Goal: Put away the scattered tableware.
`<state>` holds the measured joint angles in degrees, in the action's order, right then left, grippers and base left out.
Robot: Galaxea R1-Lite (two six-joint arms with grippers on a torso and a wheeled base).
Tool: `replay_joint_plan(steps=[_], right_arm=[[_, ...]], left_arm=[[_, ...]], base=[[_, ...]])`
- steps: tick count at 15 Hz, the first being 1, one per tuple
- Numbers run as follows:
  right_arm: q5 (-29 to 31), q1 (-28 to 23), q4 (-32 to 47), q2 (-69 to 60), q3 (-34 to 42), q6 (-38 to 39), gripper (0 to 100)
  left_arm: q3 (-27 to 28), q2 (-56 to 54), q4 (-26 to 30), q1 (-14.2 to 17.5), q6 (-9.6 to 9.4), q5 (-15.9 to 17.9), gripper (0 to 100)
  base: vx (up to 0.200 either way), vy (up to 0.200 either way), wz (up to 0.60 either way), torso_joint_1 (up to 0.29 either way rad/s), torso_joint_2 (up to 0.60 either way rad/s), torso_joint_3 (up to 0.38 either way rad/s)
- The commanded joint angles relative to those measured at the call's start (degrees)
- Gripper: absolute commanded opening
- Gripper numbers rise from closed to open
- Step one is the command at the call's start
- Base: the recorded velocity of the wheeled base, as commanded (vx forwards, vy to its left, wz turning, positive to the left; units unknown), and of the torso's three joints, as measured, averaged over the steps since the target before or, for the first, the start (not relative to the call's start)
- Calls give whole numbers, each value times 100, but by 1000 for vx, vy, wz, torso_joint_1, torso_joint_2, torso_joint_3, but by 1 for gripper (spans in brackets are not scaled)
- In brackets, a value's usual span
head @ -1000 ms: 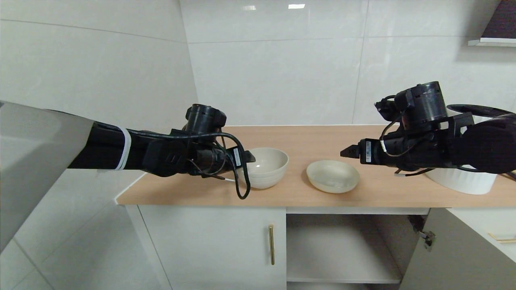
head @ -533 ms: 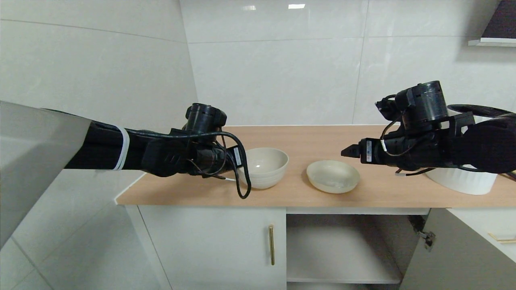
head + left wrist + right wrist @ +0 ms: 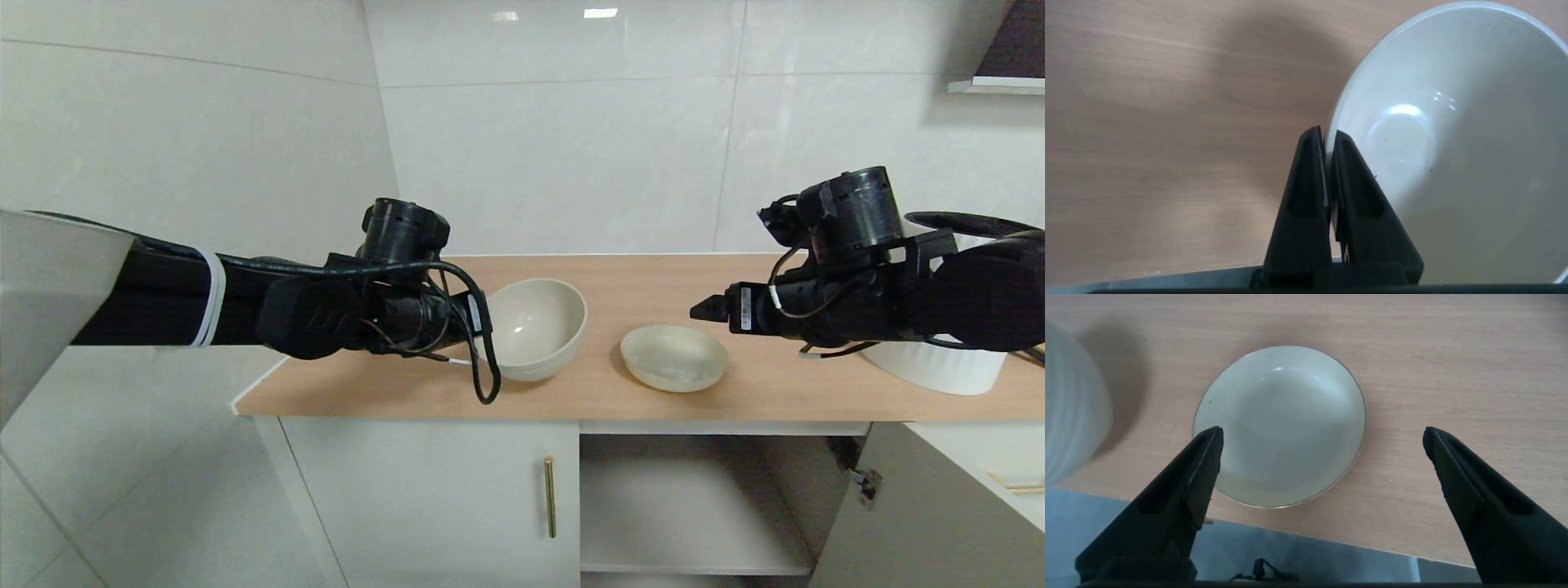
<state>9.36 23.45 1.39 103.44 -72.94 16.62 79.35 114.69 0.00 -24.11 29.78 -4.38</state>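
A deep cream bowl (image 3: 535,327) is tilted up off the wooden countertop (image 3: 653,282) at its left end, opening toward the front left. My left gripper (image 3: 483,322) is shut on its near rim; in the left wrist view the fingers (image 3: 1328,163) pinch the rim of the bowl (image 3: 1454,139). A shallow cream dish (image 3: 674,357) lies flat in the middle of the counter. My right gripper (image 3: 707,309) hovers open just right of and above it, and the dish (image 3: 1280,425) lies between the spread fingers of that gripper (image 3: 1321,434).
A white ribbed dish (image 3: 939,366) stands at the counter's right end behind the right arm, and the deep cream bowl shows at the edge of the right wrist view (image 3: 1069,408). Below the counter an open cabinet shelf (image 3: 694,506), a closed door with a gold handle (image 3: 549,496), and an open door (image 3: 922,506).
The left gripper has closed on the bowl's rim, raised it and tipped it, drawing back slightly to the left. The right arm and the shallow dish have stayed put.
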Motion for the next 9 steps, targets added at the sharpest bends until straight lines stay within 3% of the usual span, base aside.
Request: replay_joint_plan(steps=[1, 4, 9], right_arm=[[66, -34, -7, 309, -45, -9, 100], [479, -219, -7, 862, -283, -18, 100], [496, -359, 2, 1267, -414, -36, 100]], left_arm=[[-16, -87, 0, -6, 1, -2, 0], [-113, -236, 0, -6, -25, -2, 0], [-139, -245, 0, -14, -34, 7, 0]], base=[[0, 0, 0, 0, 0, 0], [0, 0, 0, 0, 0, 0], [0, 0, 0, 0, 0, 0]])
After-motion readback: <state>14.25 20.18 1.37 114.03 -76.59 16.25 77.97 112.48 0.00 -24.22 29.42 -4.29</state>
